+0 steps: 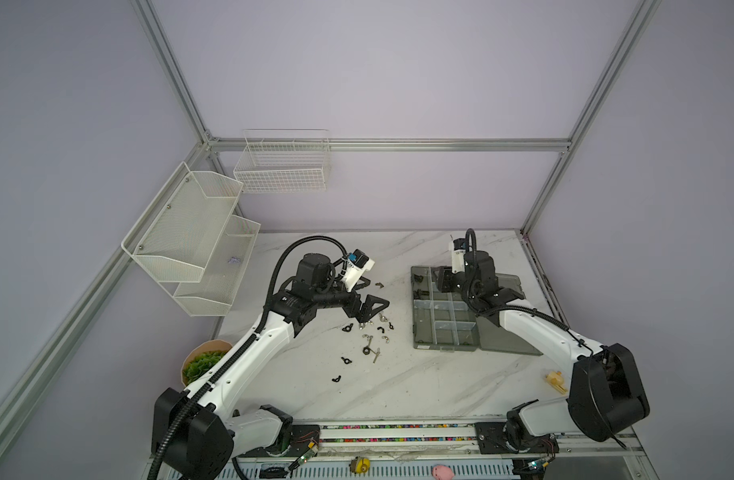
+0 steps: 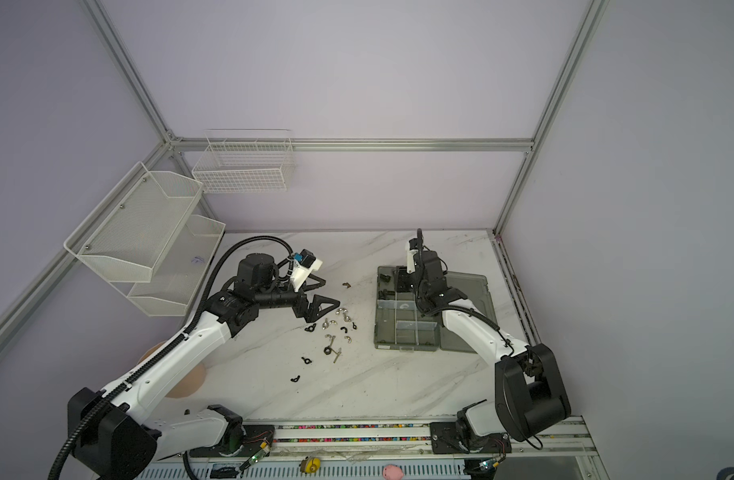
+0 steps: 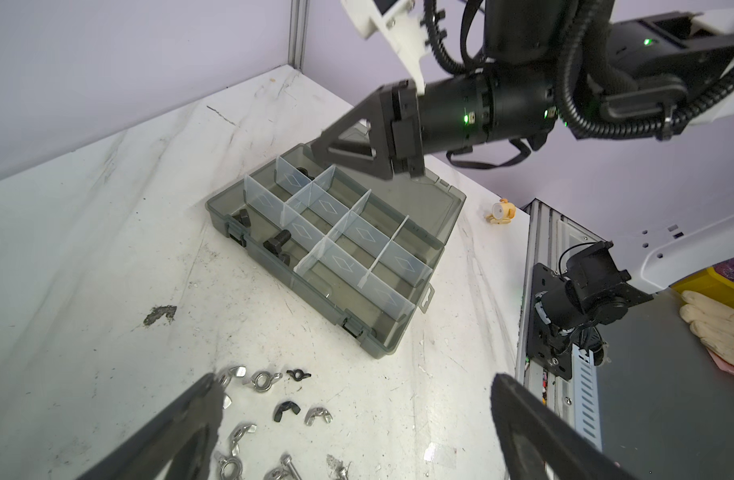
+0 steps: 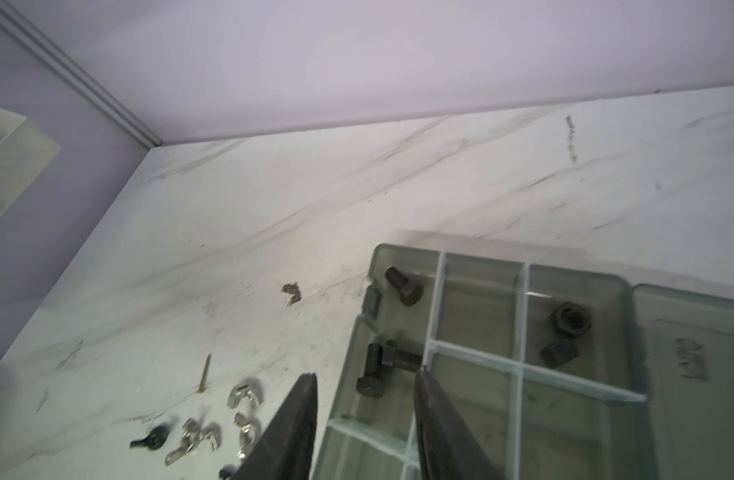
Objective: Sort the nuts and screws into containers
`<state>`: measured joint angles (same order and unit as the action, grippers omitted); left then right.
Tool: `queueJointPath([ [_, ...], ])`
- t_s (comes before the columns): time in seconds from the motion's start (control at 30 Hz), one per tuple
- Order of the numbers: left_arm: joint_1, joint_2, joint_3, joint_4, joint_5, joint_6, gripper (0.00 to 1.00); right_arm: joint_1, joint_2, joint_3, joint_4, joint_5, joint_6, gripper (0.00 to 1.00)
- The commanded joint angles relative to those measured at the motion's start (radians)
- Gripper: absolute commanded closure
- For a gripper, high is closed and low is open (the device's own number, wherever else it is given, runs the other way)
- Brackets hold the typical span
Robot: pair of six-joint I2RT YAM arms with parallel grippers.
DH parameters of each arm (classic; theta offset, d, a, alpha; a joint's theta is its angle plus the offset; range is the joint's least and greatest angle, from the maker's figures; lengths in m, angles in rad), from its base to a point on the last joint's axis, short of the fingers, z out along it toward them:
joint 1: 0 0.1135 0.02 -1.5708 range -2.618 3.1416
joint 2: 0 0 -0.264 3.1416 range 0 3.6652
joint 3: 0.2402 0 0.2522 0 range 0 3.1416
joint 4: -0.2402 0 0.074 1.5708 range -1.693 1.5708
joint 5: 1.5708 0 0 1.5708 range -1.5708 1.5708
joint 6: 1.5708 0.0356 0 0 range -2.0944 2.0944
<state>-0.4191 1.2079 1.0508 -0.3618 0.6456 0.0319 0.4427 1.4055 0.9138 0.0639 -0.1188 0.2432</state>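
Note:
The smoky-grey organizer box (image 1: 444, 345) lies open on the right, its containers split by clear dividers (image 3: 336, 232). Black bolts (image 4: 402, 286) (image 4: 371, 374) lie in its far-left compartments, and two black hex nuts (image 4: 571, 318) in another. My right gripper (image 4: 365, 374) hangs open over the bolt compartment, holding nothing; in both top views it (image 1: 436, 286) (image 2: 400, 284) sits above the box's far end. Silver wing nuts (image 3: 262, 380), black wing nuts (image 3: 299, 375), a brass screw (image 4: 205, 374) and a silver screw (image 1: 376, 355) lie loose on the table. My left gripper (image 3: 355, 382) (image 1: 371, 309) hovers wide open over that pile.
White mesh shelves (image 1: 199, 249) and a wire basket (image 1: 282, 166) hang on the left and back walls. A bowl of green pieces (image 1: 201, 365) stands under my left arm. A yellow toy (image 1: 556, 380) lies by the right edge. A small bit of debris (image 1: 379, 285) lies behind the pile.

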Motion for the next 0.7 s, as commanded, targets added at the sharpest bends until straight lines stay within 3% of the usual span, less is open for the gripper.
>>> queueJointPath([
  [0.0, 0.005, -0.053, -0.005, -0.032, -0.056, 0.039, 0.00, 0.065, -0.027, -0.041, 0.051, 0.029, 0.082, 0.58],
  [0.27, 0.006, -0.208, -0.116, -0.318, -0.387, -0.142, 0.00, 0.209, -0.058, -0.055, -0.003, 0.119, 0.119, 0.58],
  [0.4, 0.007, -0.316, -0.187, -0.391, -0.366, -0.186, 0.00, 0.278, 0.008, -0.076, 0.083, 0.113, 0.143, 0.58],
  [0.57, 0.010, -0.442, -0.318, -0.224, -0.379, -0.312, 0.00, 0.404, 0.133, 0.002, 0.107, 0.145, 0.124, 0.59],
  [0.67, 0.009, -0.445, -0.321, -0.237, -0.379, -0.318, 0.00, 0.481, 0.182, 0.034, 0.095, 0.194, 0.110, 0.59],
])
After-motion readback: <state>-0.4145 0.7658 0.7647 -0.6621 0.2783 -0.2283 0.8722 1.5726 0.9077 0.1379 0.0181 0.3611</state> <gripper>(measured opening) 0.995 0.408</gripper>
